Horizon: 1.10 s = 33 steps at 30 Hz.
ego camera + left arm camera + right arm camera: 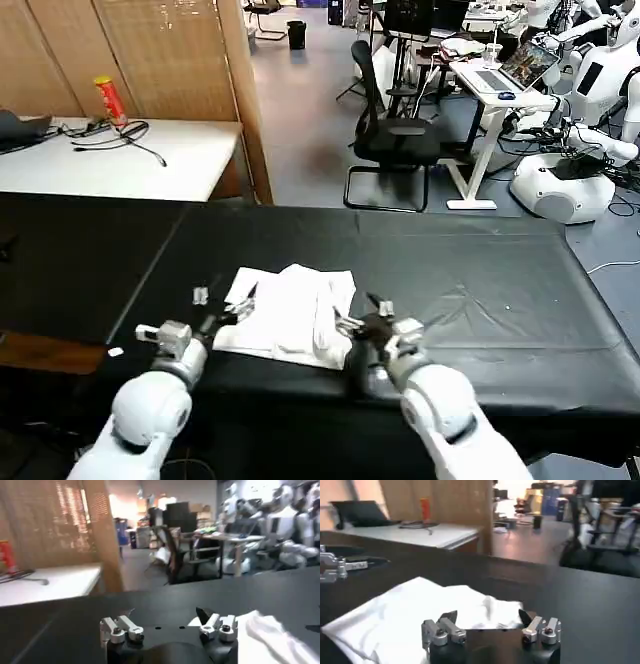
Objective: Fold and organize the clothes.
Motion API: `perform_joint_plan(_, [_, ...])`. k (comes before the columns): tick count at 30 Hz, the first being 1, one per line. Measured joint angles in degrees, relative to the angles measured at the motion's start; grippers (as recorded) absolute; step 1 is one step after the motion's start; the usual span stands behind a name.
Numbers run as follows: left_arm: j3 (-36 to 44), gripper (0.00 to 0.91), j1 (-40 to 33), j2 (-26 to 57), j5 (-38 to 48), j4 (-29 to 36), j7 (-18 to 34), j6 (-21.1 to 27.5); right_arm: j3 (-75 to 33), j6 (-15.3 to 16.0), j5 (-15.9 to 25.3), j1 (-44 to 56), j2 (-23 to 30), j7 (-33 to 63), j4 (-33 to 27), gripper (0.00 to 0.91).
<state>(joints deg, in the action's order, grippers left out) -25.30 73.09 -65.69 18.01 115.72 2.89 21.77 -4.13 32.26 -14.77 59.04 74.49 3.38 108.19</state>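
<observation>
T-shirt crumpled on the black-clothed bench, lying between the two tools.

The white T-shirt lay bunched and partly folded near the front edge of the bench, its plain side up and no print visible. The left tool sat at the shirt's left edge, its fingers spread apart and gripping nothing; in the left wrist view the same tool stood wide apart over the black cloth, with the shirt just beside one fingertip. The right tool was at the shirt's right edge, fingers likewise apart and clamped on nothing; in the right wrist view this tool hung just above the cloth with the shirt spreading out ahead of it, and the left tool showed beyond the shirt's far side.
</observation>
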Motion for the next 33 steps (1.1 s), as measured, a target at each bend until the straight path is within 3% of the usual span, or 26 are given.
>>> perform_joint_plan(6, [-2.6,0.878,2.0,-0.3,-0.9,-0.1,-0.1,-0.8,3.0,3.8,5.8,-3.0,1.8,2.2,-4.9,0.878])
perform_joint_plan(11, [-3.6,0.878,3.0,-0.7,-1.5,-0.6,-0.2,-1.5,2.6,4.1,7.3,-2.5,2.1,2.5,-5.4,0.878])
perform_joint_plan(22, [-4.3,0.878,2.9,-2.2,-1.5,-3.3,-0.6,-4.5,-5.0,4.7,10.6,3.3,3.3,7.8,0.4,0.878])
perform_joint_plan(33, [-4.6,0.878,0.6,-4.2,5.1,-10.9,-5.0,-8.6,-14.3,1.3,5.8,11.7,2.9,4.7,9.7,0.878])
